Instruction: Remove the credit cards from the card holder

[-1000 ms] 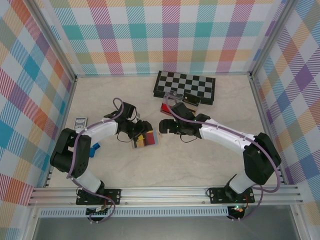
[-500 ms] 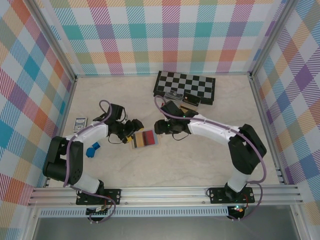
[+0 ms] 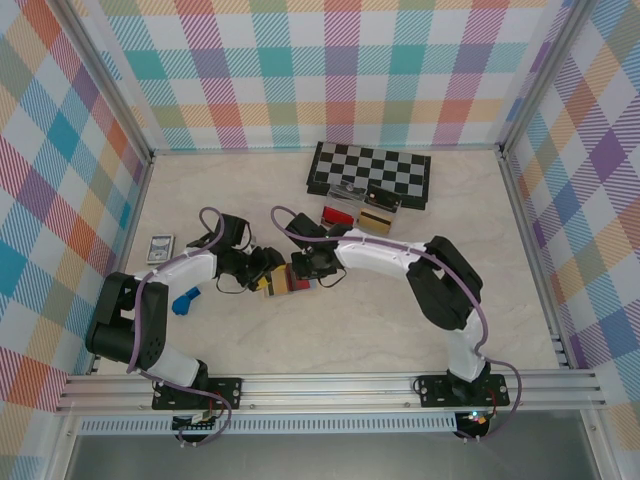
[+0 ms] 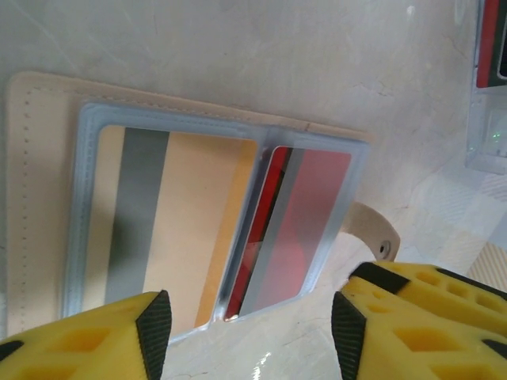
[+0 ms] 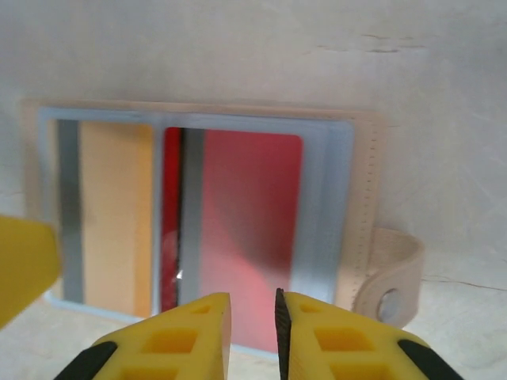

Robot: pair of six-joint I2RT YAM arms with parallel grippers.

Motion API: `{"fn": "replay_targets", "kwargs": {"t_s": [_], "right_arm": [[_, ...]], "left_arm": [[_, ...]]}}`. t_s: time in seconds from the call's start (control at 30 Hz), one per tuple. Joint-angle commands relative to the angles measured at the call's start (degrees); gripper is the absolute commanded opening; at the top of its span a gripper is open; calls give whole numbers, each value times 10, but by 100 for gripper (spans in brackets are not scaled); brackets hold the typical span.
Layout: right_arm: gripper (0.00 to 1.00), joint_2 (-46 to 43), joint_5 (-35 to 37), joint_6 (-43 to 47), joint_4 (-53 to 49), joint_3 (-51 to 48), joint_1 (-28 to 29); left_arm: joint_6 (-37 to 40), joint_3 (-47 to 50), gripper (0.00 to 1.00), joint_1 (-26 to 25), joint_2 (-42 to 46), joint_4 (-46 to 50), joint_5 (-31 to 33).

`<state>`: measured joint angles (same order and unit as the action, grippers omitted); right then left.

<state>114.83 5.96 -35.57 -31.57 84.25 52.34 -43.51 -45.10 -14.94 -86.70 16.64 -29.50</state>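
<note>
Jaws, top external: left gripper (image 3: 262, 272) and right gripper (image 3: 300, 268) close over the card holder (image 3: 285, 283), one at each end; spread unreadable here.
Room, top external: bare table (image 3: 350, 320) on the near side; chessboard (image 3: 370, 172) well apart behind.
Left wrist: jaws wide, nothing between; holder open flat just beyond the fingertips (image 4: 154, 332); orange-tan card (image 4: 190, 214) in one pocket, red card (image 4: 309, 206) skewed in the other.
Right wrist: jaws narrow, a mere slit, at the red card's near short edge; pinched or not, cannot tell.
Axis: card's long side running straight away from the right jaws.
Judgement: right arm better placed; a pull back along that axis looks unobstructed.
</note>
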Motion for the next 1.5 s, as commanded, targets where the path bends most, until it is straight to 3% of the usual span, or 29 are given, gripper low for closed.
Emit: {"fn": "replay_targets", "kwargs": {"t_s": [0.0, 0.17, 0.63, 0.8, 1.13, 1.47], "right_arm": [[18, 21, 27, -13, -36, 29, -3], [14, 41, 23, -16, -40, 39, -4], [17, 67, -14, -14, -42, 41, -12], [17, 74, -17, -12, -51, 42, -13], [16, 86, -26, -10, -58, 45, -15], [16, 89, -38, -10, -56, 45, -18]], "left_arm": [[-1, 11, 48, 6, 1, -26, -22], [-2, 12, 38, 3, -10, -44, -39], [17, 2, 29, -9, -56, -63, -55], [45, 9, 27, -9, -62, -65, -40], [84, 14, 21, -8, -81, -99, -70], [107, 4, 23, -8, -107, -94, -75]]}}
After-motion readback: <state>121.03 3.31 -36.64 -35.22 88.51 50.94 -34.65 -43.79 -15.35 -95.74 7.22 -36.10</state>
